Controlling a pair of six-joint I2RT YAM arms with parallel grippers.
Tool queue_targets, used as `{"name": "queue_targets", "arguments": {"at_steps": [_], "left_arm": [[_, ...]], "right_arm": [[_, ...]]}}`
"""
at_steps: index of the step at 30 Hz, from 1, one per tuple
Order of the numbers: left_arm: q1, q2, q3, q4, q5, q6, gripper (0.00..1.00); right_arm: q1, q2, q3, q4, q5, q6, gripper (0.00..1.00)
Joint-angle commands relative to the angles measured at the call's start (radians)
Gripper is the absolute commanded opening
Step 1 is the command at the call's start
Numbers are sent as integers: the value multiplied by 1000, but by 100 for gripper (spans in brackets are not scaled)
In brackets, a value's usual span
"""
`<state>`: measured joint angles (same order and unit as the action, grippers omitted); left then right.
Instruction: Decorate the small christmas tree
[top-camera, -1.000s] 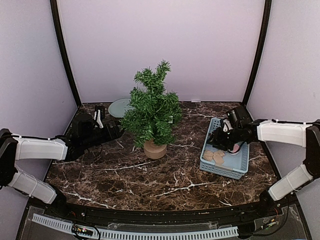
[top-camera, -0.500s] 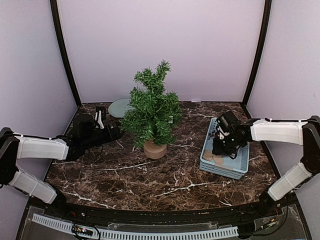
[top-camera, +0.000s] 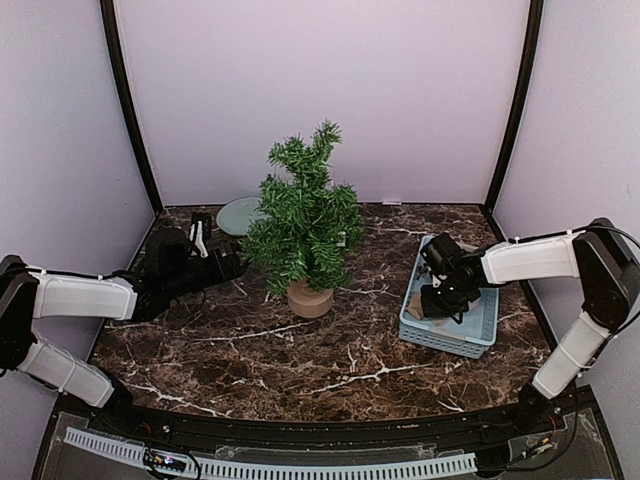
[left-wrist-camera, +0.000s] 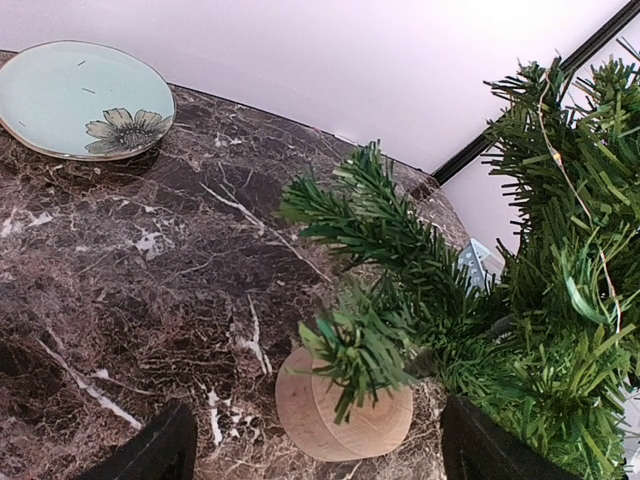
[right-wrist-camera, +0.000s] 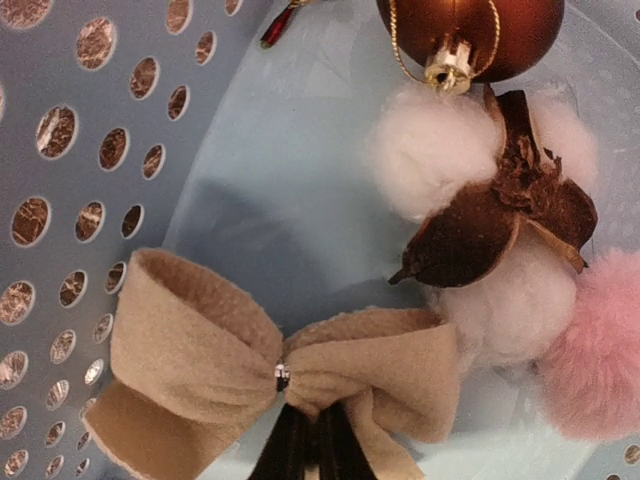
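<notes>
Right gripper (right-wrist-camera: 312, 447) is seen pinched narrow on the beige bow (right-wrist-camera: 200, 340) in the blue basket (right-wrist-camera: 60, 120). Small christmas tree (top-camera: 305, 225) is stood upright well to its left, so a leftward carry is probably needed; the wide-open left gripper (top-camera: 225, 262) is parked nearer.

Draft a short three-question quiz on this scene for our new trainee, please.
1. True or false: the brown bauble hangs on the small christmas tree.
2. Fill in: the right fingers pinch the beige ___.
3. Choose: the left fingers, to the left of the tree, stand A) open, B) shut.

Key: 1 false, it lies in the blue basket; 2 bow; 3 A.
</notes>
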<state>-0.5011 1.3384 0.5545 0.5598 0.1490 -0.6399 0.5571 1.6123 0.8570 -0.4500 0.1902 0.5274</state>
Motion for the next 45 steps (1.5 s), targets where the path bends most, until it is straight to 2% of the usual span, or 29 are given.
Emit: {"name": "queue_targets", "arguments": {"at_steps": [1, 9, 15, 19, 22, 29, 32, 38, 45], "left_arm": [[7, -27, 7, 5, 5, 10, 87], [7, -18, 21, 6, 18, 9, 87], [7, -22, 37, -22, 7, 23, 87], [7, -32, 53, -65, -13, 29, 93], [7, -49, 57, -98, -30, 29, 99], [11, -169, 20, -141, -88, 61, 99], [12, -252, 7, -176, -104, 114, 99], [12, -346, 4, -250, -95, 182, 98], [12, -338, -7, -200, 1, 191, 96]], "right_arm": [[10, -30, -20, 16, 25, -16, 0], [12, -229, -31, -42, 69, -47, 0], [23, -420, -18, -55, 65, -139, 0], [50, -547, 19, -2, 39, -219, 0], [90, -586, 73, 30, 14, -268, 0], [266, -518, 236, 57, 41, -335, 0], [372, -469, 278, 71, 104, -334, 0], [623, -370, 240, 189, 249, -226, 0], [709, -218, 271, 168, 307, -225, 0]]}}
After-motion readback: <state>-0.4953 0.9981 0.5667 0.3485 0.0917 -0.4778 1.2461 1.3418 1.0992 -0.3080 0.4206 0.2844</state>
